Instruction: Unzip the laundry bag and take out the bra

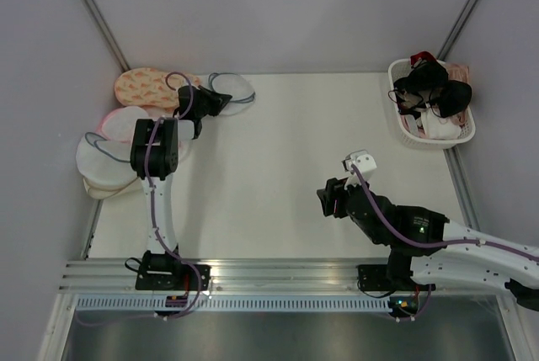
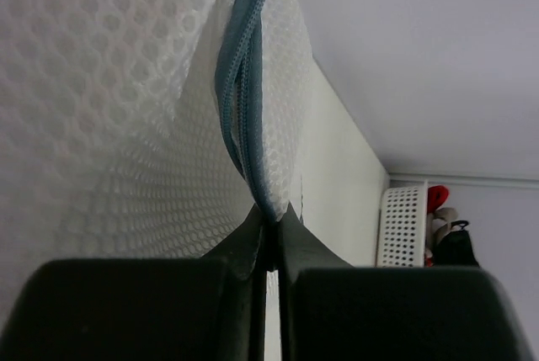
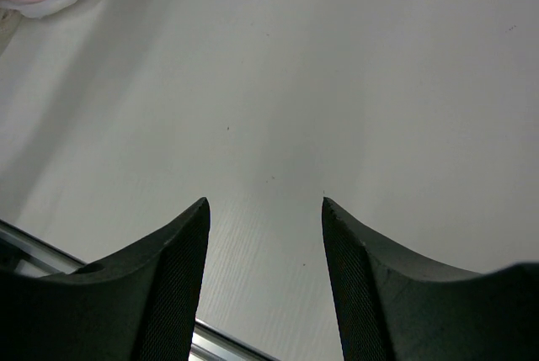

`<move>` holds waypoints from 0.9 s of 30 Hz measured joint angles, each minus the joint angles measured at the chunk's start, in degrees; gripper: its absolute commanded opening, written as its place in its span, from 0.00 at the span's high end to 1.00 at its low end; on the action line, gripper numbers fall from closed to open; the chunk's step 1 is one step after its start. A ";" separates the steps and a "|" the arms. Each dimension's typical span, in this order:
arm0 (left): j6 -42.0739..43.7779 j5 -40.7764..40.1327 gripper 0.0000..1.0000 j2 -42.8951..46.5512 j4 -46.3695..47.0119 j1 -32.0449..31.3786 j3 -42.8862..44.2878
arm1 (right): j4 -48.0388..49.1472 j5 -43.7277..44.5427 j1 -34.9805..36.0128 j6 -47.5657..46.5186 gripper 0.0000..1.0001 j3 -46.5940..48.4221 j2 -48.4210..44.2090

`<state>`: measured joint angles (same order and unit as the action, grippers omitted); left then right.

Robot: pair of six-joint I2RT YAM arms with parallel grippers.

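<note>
The laundry bag [image 1: 236, 87], white mesh with a grey-blue zipper rim, lies at the table's far left. My left gripper [image 1: 221, 101] reaches into its near-left edge. In the left wrist view the mesh [image 2: 109, 100] fills the left half and the zipper rim [image 2: 244, 83] runs down into my left gripper [image 2: 269, 214], which is shut on that rim. The bra is hidden. My right gripper [image 1: 325, 199] hangs over the bare middle-right of the table. In its own wrist view the right gripper [image 3: 265, 205] is open with nothing between its fingers.
An orange patterned bag [image 1: 147, 87] and pink-rimmed round bags [image 1: 118, 121] are piled at the far left, with more white bags [image 1: 97, 163] below them. A white perforated basket [image 1: 461, 135] of dark and light garments stands at the far right. Walls enclose the table.
</note>
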<state>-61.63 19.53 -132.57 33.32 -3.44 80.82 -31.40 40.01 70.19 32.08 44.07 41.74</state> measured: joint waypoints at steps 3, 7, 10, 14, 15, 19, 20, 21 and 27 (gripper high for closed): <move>-4.13 1.77 0.98 -6.97 3.82 1.84 7.21 | -0.44 -0.04 0.00 0.39 0.39 0.00 1.57; -9.64 2.71 0.93 -12.24 8.92 3.98 11.32 | -0.72 -0.15 0.00 1.25 0.39 -0.13 2.58; -11.65 4.07 0.52 -13.66 10.23 5.75 13.14 | -0.66 -0.55 -0.02 1.81 0.38 -1.01 2.60; -12.83 6.51 0.00 -13.40 12.92 7.30 13.22 | -0.63 -0.94 -0.04 2.23 0.32 -2.32 3.34; -12.98 7.10 0.00 -12.57 13.81 7.50 12.59 | -0.57 -1.09 -0.04 2.34 0.30 -2.49 3.78; -11.30 9.16 0.00 -5.35 12.98 7.58 6.60 | -0.50 -1.68 -0.04 2.60 0.27 -2.58 4.42; -10.73 9.53 0.00 -3.32 12.39 7.54 5.09 | -0.44 -1.75 -0.04 2.69 0.25 -2.58 4.20; -9.94 9.90 0.00 -0.50 11.69 7.52 3.06 | -0.48 -1.79 -0.09 2.75 0.24 -2.58 3.89; -3.19 10.54 0.00 24.30 4.83 6.32 -14.01 | -0.50 -1.09 -0.09 2.60 0.02 -2.60 -0.70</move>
<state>-64.82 30.06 -108.27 38.15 2.87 66.81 -31.90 38.92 70.11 34.68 41.47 41.04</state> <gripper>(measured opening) 0.993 0.935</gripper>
